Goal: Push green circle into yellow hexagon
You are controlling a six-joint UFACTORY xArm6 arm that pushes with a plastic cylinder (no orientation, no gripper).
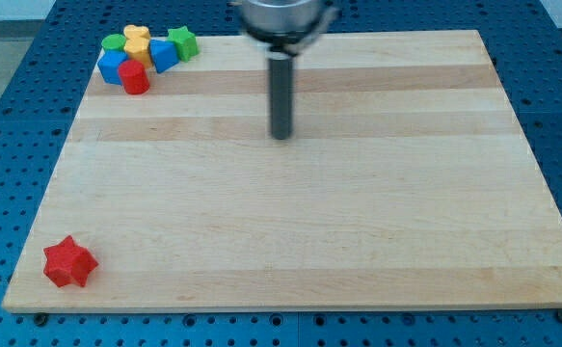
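Observation:
The green circle (pixel 114 42) sits at the view's top left corner of the wooden board (pixel 358 241), at the left end of a tight cluster. The yellow hexagon (pixel 138 47) lies just to its right and seems to touch it, below a yellow heart-like block (pixel 135 34). My tip (pixel 281 136) is on the board near the top centre, far to the right of the cluster and touching no block.
The cluster also holds two blue blocks (pixel 114 66) (pixel 163 54), a red cylinder (pixel 134 77) and a green star (pixel 182 41). A red star (pixel 68 262) lies alone at the bottom left corner. Blue pegboard (pixel 11 145) surrounds the board.

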